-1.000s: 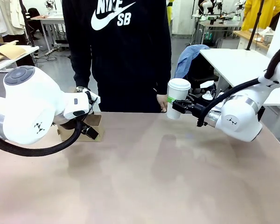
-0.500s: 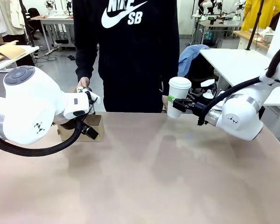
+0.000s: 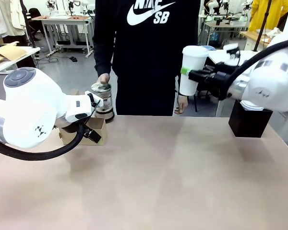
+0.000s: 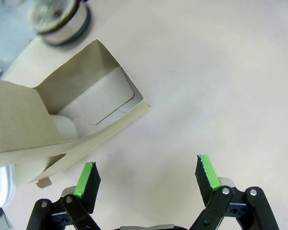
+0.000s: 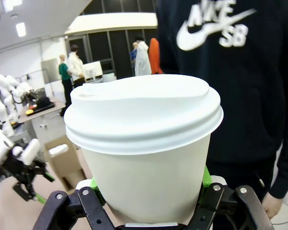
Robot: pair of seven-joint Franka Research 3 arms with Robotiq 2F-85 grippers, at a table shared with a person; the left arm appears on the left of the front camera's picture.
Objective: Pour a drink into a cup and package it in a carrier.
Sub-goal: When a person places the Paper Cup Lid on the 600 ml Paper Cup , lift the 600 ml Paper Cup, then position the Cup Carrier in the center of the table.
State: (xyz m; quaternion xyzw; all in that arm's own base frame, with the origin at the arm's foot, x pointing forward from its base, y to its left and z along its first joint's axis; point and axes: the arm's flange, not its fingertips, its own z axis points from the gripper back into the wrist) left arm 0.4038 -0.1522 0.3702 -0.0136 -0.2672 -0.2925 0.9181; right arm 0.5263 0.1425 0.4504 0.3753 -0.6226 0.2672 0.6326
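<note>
My right gripper [image 3: 198, 75] is shut on the tall white paper cup [image 3: 192, 68], which has a lid and hangs upright high above the table's far right. In the right wrist view the cup [image 5: 144, 143] stands between the green pads [image 5: 205, 177]. A person's hand [image 3: 104, 77] holds the glass jug [image 3: 102, 101] at the table's far left edge; its contents are hard to make out. The brown cardboard carrier [image 3: 79, 135] sits beside the jug, half hidden by my left arm. My left gripper [image 4: 146, 176] hangs open just off the carrier [image 4: 81, 112], with the jug's base [image 4: 62, 21] beyond it.
A black cube-shaped box [image 3: 248, 120] stands at the table's far right under my right arm, with something white [image 3: 252, 105] on top. The person stands at the far edge, the other hand [image 3: 181, 104] hanging down. The middle and near table is bare.
My right arm has lifted the cup higher and to the right, uncovering the black box. The person has stepped right and brought the jug into view by the carrier. My left arm is still.
</note>
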